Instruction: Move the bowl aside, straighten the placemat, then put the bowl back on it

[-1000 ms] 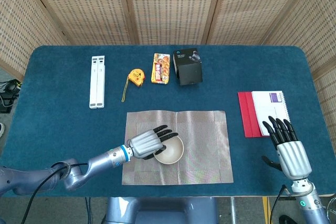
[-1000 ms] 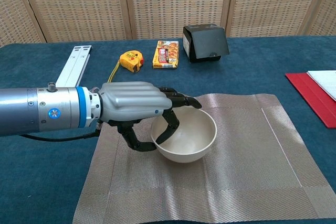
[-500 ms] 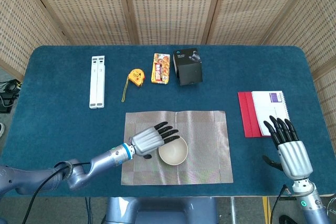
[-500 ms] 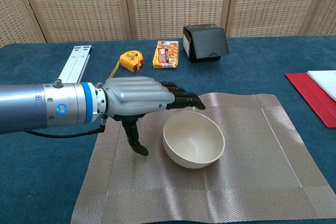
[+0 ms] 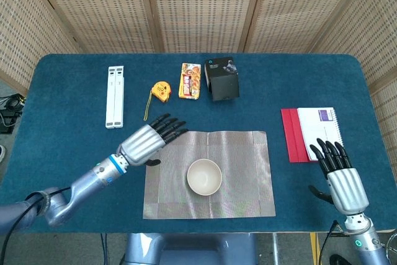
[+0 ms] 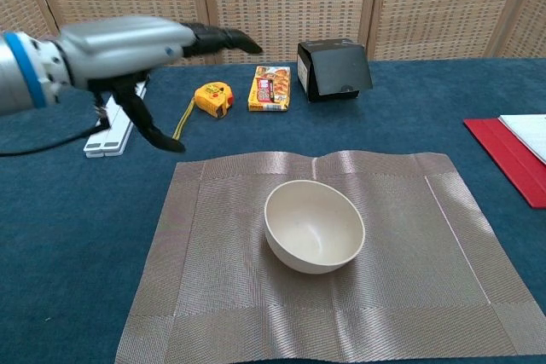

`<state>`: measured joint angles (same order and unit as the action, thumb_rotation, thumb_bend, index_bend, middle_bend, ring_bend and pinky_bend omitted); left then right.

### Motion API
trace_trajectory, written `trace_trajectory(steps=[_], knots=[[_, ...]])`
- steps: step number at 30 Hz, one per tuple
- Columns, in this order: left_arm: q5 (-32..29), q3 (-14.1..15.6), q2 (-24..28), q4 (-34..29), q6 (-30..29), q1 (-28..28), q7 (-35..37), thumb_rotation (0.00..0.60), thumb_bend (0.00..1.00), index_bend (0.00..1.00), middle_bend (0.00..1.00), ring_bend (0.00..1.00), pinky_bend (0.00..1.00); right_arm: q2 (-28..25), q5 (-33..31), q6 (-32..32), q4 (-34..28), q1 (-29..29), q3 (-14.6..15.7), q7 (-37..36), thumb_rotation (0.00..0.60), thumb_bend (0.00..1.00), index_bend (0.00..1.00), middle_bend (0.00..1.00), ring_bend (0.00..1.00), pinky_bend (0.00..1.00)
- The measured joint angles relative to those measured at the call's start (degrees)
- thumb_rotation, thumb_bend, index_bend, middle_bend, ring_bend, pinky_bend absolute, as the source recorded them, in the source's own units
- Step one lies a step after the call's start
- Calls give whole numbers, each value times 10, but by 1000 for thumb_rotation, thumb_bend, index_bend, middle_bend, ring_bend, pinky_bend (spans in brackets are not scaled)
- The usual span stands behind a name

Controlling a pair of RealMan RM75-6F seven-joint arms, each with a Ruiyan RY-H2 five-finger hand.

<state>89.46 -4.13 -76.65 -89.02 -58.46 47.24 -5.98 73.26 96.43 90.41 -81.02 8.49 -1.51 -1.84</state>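
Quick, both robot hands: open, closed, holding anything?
Left robot hand: open, holding nothing, clear of the bowl.
Right robot hand: open, holding nothing.

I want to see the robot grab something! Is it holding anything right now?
No, nothing is held. The left robot hand is open and lifted clear of the bowl, which sits alone on the placemat. The right robot hand is open too.

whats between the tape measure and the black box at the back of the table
A snack packet lies flat between the yellow tape measure and the black box, apart from both. The head view shows it best.
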Motion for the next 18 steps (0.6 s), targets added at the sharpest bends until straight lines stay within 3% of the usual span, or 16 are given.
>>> trace_trajectory(steps=[9,15,18], knots=[[-136,1,68,-75,-172,-163,-134,600,44,0,0,0,0,3,-9,5,6,-2,-9,17,600,0,8,0,0,0],[-164,36,85,-73,-231,-262,-94,600,44,0,0,0,0,11,-27,12,14,-4,-25,49,600,0,8,0,0,0],[-162,53,82,-53,-242,-285,-74,600,43,0,0,0,0,14,-33,12,17,-5,-29,54,600,0,8,0,0,0]])
